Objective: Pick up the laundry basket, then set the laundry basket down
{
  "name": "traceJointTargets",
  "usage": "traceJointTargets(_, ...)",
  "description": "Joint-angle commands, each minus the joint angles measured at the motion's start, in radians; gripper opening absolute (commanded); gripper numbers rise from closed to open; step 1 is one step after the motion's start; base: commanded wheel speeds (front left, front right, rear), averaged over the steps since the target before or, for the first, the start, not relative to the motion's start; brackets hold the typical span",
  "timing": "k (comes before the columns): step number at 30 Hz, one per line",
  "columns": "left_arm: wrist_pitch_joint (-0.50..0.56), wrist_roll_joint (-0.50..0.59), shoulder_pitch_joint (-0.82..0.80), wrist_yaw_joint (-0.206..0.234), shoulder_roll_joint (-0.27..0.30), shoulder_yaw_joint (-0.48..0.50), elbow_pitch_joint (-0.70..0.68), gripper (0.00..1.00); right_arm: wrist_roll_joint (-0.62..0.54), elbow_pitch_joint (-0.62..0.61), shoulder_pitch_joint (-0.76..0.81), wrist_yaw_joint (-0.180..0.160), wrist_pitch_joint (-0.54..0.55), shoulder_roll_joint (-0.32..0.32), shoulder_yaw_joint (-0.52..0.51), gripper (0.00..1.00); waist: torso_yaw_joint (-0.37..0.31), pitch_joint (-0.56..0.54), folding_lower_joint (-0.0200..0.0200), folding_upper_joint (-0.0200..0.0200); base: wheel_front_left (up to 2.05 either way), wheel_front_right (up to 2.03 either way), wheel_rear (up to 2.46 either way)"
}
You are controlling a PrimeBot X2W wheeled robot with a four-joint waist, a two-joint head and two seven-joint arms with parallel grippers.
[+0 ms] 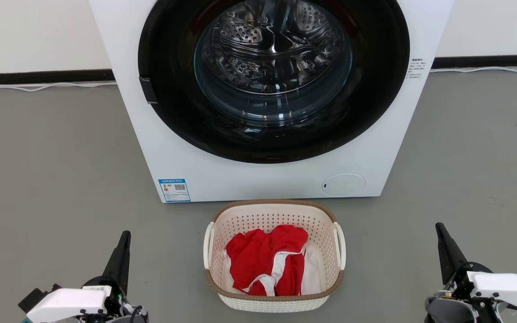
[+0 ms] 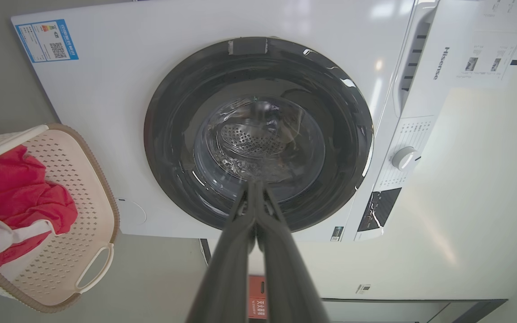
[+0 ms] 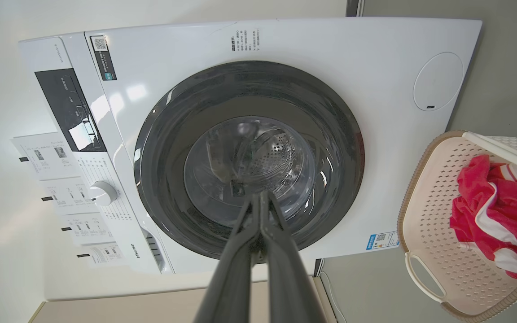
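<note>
A white washing machine (image 1: 240,179) stands on a grey floor (image 1: 52,179) against a pale wall. Its big round door (image 1: 273,76) has a black ring and a clear window, and the shiny metal drum shows through the glass. The door is closed.

The laundry basket (image 1: 267,220) sits on the floor just in front of the machine, at the middle of its base and near it, about midway between the two robot arms. It is cream-white plastic with many small holes, a brown woven-look rim, and a white handle on each short side. It stands upright and neither arm touches it.

In the basket lies a crumpled heap of red clothing (image 1: 258,255) with white trim, over something white.

The left claw (image 1: 124,242) shows at the lower left of the head view, well apart from the basket, its two long dark fingers pressed together and holding nothing. The right claw (image 1: 441,233) shows at the lower right, also well apart from the basket, fingers pressed together and empty. Both point towards the washing machine.

A blue sticker (image 1: 174,190) sits at the machine's lower left corner, and a small round flap (image 1: 343,185) at its lower right.
</note>
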Motion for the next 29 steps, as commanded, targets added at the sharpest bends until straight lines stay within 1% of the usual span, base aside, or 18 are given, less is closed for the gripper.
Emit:
traceJointTargets(1,0.006,-0.001,-0.056,-0.007,0.014,0.031,-0.029,0.0,0.006,-0.031,-0.042,0.007,0.008,-0.011,0.019,0.0,0.0,0.0,0.0,0.0,0.0,0.0,0.0)
traceJointTargets(29,0.006,-0.001,-0.056,-0.007,0.014,0.031,-0.029,0.0,0.006,-0.031,-0.042,0.007,0.008,-0.011,0.019,0.0,0.0,0.0,0.0,0.0,0.0,0.0,0.0)
